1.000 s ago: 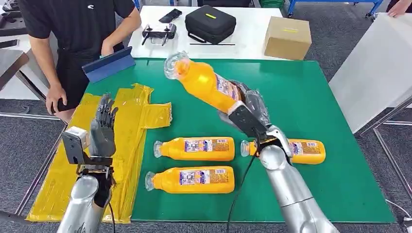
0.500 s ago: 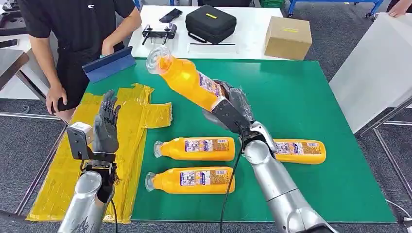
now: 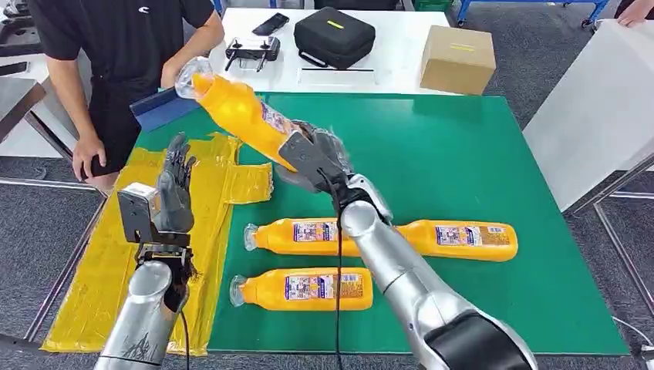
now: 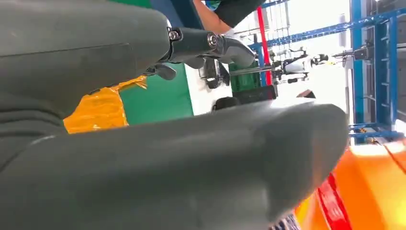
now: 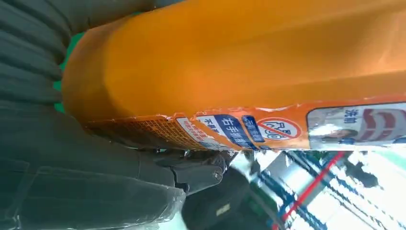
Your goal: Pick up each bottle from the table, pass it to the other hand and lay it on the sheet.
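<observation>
1. Right hand (image 3: 312,158) is clamped round the lower body of an orange bottle (image 3: 235,112), held in the air above the green surface (image 3: 463,154). The right wrist view shows dark fingers wrapped against the labelled side.
2. Left hand (image 3: 176,189) is raised, fingers apart and pointing up, nothing in it. It hovers over the yellow sheet (image 3: 116,254).
3. Key relation: the held bottle sits up and toward the robot's right from the left hand, near but apart, no contact yet.
4. Long axis of the held bottle is tilted. The clear cap end (image 3: 189,75) points away from the right hand, up and out over the left hand's side; the base end is buried in the right hand.
5. The free neck and upper body is the part nearest the left hand, so I judge the left hand takes it there. The left hand is the nearer free hand.
6. Step, as judged: mid hand-over, before transfer. The left hand has to close on the upper body before the right lets go.
7. Three more bottles lie flat on the surface beside the right forearm: near-left bottle (image 3: 305,287), middle bottle (image 3: 297,235), right bottle (image 3: 466,239). No bottle lies on the sheet yet.
8. Risk: smooth round plastic could slip if released early.
9. A person (image 3: 123,46) stands beyond the left hand at the surface's far corner.
</observation>
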